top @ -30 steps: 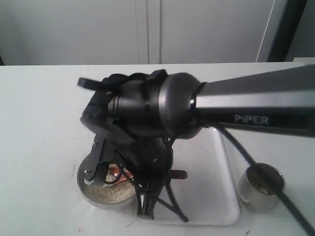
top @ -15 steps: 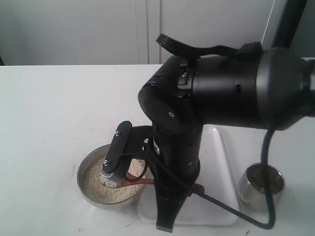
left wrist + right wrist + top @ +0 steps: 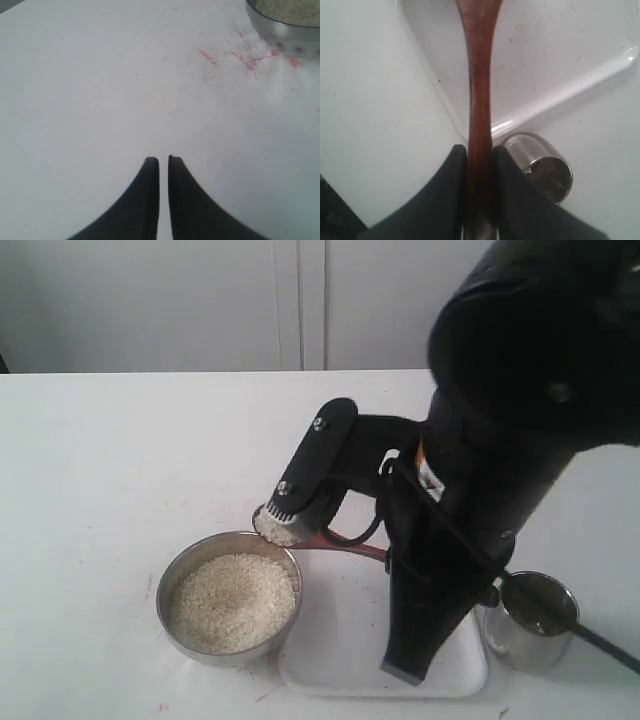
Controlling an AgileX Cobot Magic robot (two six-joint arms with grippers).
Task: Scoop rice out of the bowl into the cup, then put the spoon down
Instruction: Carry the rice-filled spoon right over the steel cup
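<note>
The metal bowl [image 3: 228,600] holds a bed of rice [image 3: 232,602] at the front left. My right gripper [image 3: 427,576] is shut on the dark reddish wooden spoon [image 3: 340,541]. The spoon's scoop [image 3: 276,528] hangs heaped with rice just above the bowl's far right rim. In the right wrist view the handle [image 3: 479,75] runs out from between the fingers [image 3: 454,165] over the tray. The shiny steel cup [image 3: 531,620] stands at the right, beside the tray [image 3: 542,172]. My left gripper [image 3: 163,159] is slightly open over bare table near the bowl [image 3: 282,31], holding nothing.
A white rectangular tray [image 3: 345,655] lies between bowl and cup. The right arm's bulky black body [image 3: 500,440] fills the upper right of the exterior view and hides part of the tray. Red scratch marks [image 3: 240,52] streak the white table beside the bowl.
The right gripper has lifted the spoon out of the bowl's rice, loaded with grains, and carried it up and to the right. The arm has swung away from the bowl.
</note>
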